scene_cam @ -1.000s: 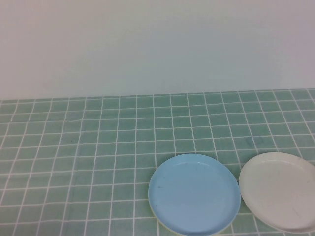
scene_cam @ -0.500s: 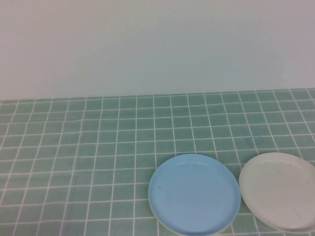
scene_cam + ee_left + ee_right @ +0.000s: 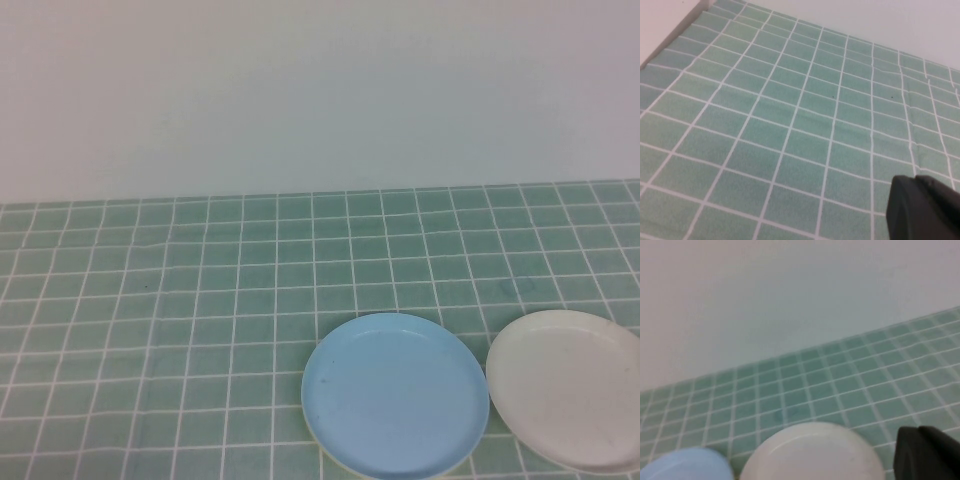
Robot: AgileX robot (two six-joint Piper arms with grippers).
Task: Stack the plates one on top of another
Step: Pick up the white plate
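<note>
The light blue plate [image 3: 395, 393] lies on the green tiled cloth near the front edge, right of centre. A thin pale yellowish edge [image 3: 338, 463] shows under its near rim; the yellow plate is otherwise hidden. The white plate [image 3: 568, 385] lies just right of the blue one, almost touching it. In the right wrist view the white plate [image 3: 810, 455] is close in front of my right gripper [image 3: 926, 452], with the blue plate [image 3: 690, 466] to the left of it. My left gripper [image 3: 921, 202] hovers over bare cloth. Both grippers look shut and empty; neither shows in the high view.
The green tiled cloth [image 3: 200, 300] covers the table, and a plain pale wall [image 3: 320, 90] rises behind it. The cloth's far edge meets the wall in the left wrist view [image 3: 670, 40].
</note>
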